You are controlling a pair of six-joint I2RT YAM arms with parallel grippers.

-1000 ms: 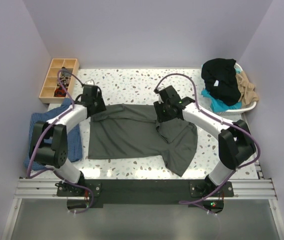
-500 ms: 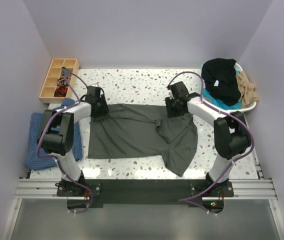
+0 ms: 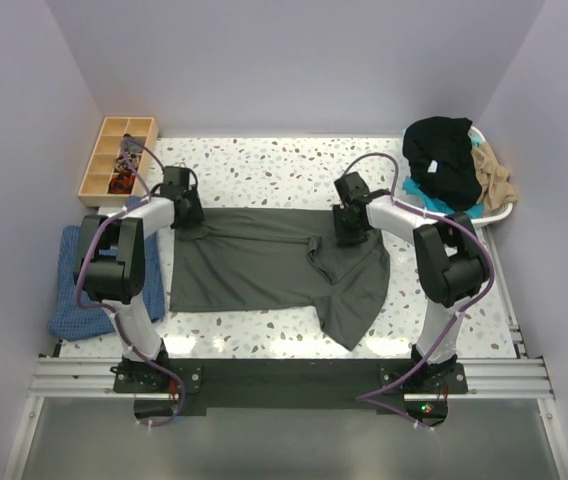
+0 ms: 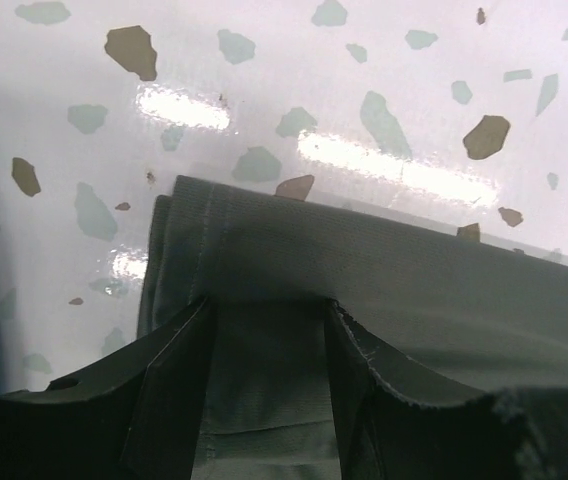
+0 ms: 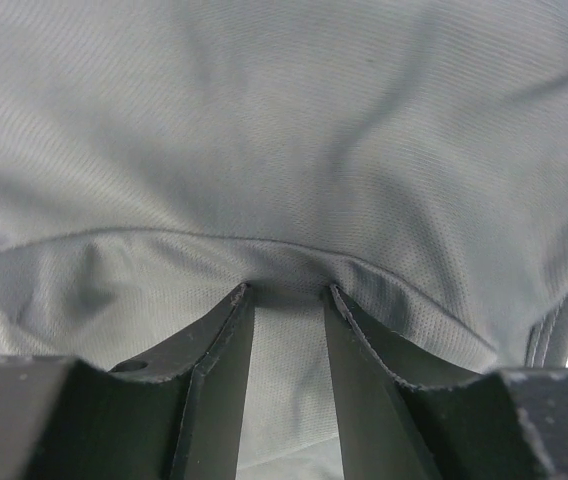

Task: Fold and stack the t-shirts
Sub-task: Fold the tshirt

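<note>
Shifted rightward: right pincer (image 3: 348,230), part open, pressing on charcoal t-shirt (image 3: 254,270); left pincer (image 3: 180,212), part open, presses on its far-left corner, speckled surface (image 3: 264,175).

A lab cell: lilac walls (image 3: 294,60) enclose a speckled table (image 3: 264,165) and aluminium rail (image 3: 74,375).

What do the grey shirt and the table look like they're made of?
Grey shirt: soft matte knit, probably cotton jersey; fine ribbing and a stitched hem show. Table: hard, glossy terrazzo-look top; speckles and lamp glare, real stone or laminate unclear.
</note>
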